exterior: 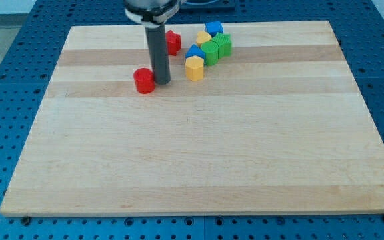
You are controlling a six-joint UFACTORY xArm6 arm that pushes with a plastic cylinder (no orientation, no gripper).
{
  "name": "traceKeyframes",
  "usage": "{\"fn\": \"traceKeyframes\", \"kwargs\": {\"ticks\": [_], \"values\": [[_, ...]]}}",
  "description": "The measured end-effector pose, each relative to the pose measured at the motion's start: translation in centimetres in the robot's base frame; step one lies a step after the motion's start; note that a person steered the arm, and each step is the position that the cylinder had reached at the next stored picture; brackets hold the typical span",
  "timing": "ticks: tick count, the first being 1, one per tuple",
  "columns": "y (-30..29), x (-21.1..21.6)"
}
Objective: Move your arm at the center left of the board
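Note:
My dark rod comes down from the view's top and its tip (pixel 162 81) rests on the wooden board (pixel 199 167), in the upper left part. A red round block (pixel 144 81) lies just to the left of the tip, touching or nearly touching it. A second red block (pixel 173 42) shows partly behind the rod, up and to the right. Right of the tip sits a cluster: a yellow block (pixel 195 68), a blue block (pixel 195 53), a green block (pixel 210 53), another green block (pixel 223 45), a yellow block (pixel 204 38) and a blue block (pixel 214 29).
The board lies on a blue perforated table (pixel 19 67). The board's left edge runs down the view's left, well away from the tip.

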State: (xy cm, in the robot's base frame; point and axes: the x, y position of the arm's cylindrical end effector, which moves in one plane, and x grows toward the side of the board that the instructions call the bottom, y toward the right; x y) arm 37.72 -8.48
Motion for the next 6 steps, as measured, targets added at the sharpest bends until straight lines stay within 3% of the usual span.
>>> {"fn": "traceKeyframes", "kwargs": {"ticks": [2,6], "values": [[-2.8,4.7],[-3.1,-3.3]]}}
